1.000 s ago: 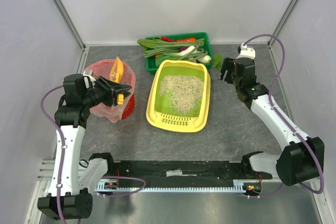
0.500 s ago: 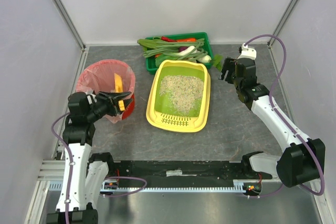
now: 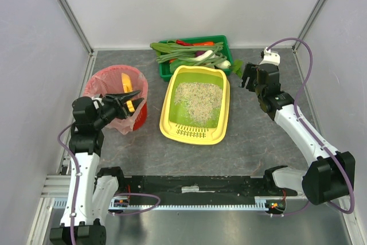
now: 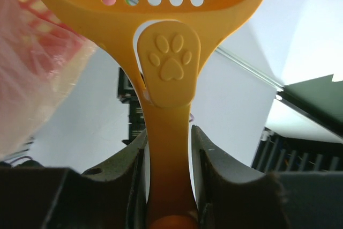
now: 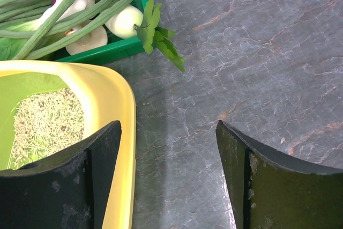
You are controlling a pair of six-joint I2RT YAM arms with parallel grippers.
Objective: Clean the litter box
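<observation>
Because the litter box [image 3: 225,107], mid-table just near of the vegetable crate [image 3: 224,44], looks stiff but weighted with loose, spillable litter [image 3: 198,98], its right rim suits the right gripper [image 5: 167,132] hovering wide-open there, while the left gripper [image 4: 169,138] pinches the orange scoop [image 4: 170,73] at the red bin [image 3: 98,80].

pale walls [image 3: 200,4] enclose a grey marbled tabletop [image 3: 252,136].

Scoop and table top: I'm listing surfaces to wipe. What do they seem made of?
Scoop: apparently moulded orange plastic, smooth, slightly glossy; embossed paw print, cut slots. Table top: grey, matte, pale veins; stone or printed laminate, cannot tell.
</observation>
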